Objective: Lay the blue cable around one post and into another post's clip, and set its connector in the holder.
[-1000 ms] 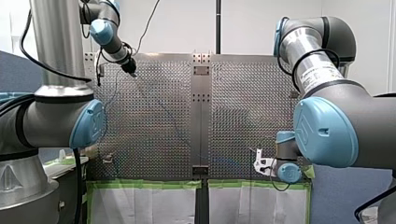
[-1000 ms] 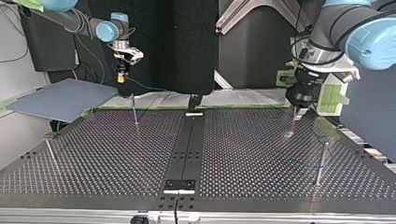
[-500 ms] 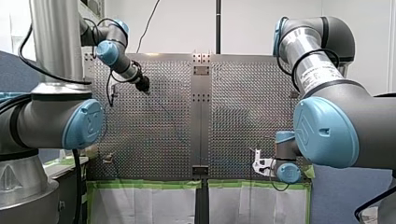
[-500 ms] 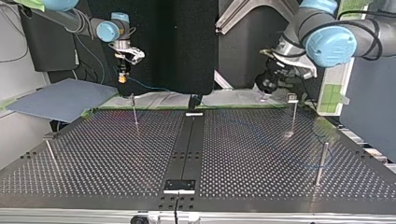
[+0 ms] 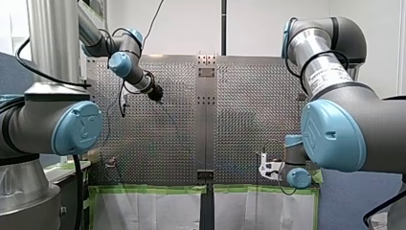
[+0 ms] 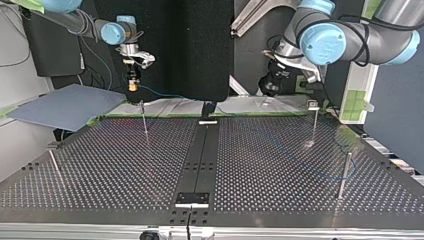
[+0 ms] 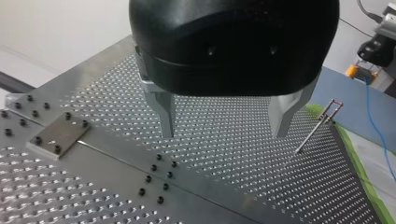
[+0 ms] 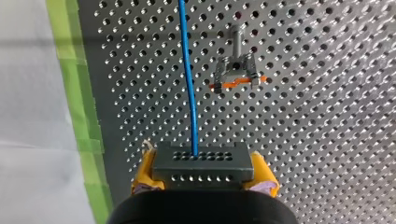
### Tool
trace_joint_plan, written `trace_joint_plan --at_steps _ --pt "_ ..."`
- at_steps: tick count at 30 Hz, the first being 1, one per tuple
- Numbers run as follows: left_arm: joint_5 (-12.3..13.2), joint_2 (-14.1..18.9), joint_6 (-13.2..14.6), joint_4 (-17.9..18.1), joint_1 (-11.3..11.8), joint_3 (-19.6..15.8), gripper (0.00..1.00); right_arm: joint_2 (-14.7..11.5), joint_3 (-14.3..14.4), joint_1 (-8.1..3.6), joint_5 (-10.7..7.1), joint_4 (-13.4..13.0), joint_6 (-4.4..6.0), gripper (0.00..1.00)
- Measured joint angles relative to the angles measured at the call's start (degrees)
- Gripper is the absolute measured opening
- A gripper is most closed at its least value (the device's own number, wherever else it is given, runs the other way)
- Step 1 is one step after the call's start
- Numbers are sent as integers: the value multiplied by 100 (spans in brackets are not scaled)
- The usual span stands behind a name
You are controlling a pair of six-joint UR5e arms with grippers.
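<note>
In the right wrist view my right gripper (image 8: pixel 204 179) is shut on the black connector (image 8: pixel 203 161), held between yellow pads (image 8: pixel 142 175). The blue cable (image 8: pixel 187 74) runs ahead from the connector, passing beside a post with an orange clip (image 8: pixel 236 77). In the top view this gripper (image 6: pixel 132 86) hangs above the table's far left edge, and the cable (image 6: pixel 160 93) trails toward the middle. My left gripper (image 7: pixel 224 133) is open with nothing between its metal fingers (image 7: pixel 161 114), above the perforated plate. In the top view it (image 6: pixel 270 86) hovers at the far edge, right of centre.
Thin posts stand on the table (image 6: pixel 100 165): one at far left (image 6: pixel 144 119), one at near left (image 6: pixel 53 162), a clip post at right (image 6: pixel 314 122) and a plain post (image 6: pixel 344 175). A small bolted plate (image 6: pixel 192 198) sits on the centre strip. Green tape (image 8: pixel 79 93) edges the table.
My left arm has left the clip post at the top view's right and swung toward the far middle, gripper still open. My right gripper has stayed nearly in place with the connector.
</note>
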Motion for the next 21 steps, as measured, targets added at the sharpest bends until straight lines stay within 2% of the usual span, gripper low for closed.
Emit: trace_joint_plan --at_steps 6,13,17,21 --pt "-313 -237 110 315 -313 0 100 0 0 -135 -292 -38 -189 0" --pt "-675 -277 132 714 -713 0 100 0 1 -356 -647 -75 -248 0" --pt "-760 -278 133 968 -938 -1 100 0 0 -469 -908 -59 -300 0" --pt "-816 -280 133 1225 -1034 -3 100 0 0 -566 -1149 -43 -363 0"
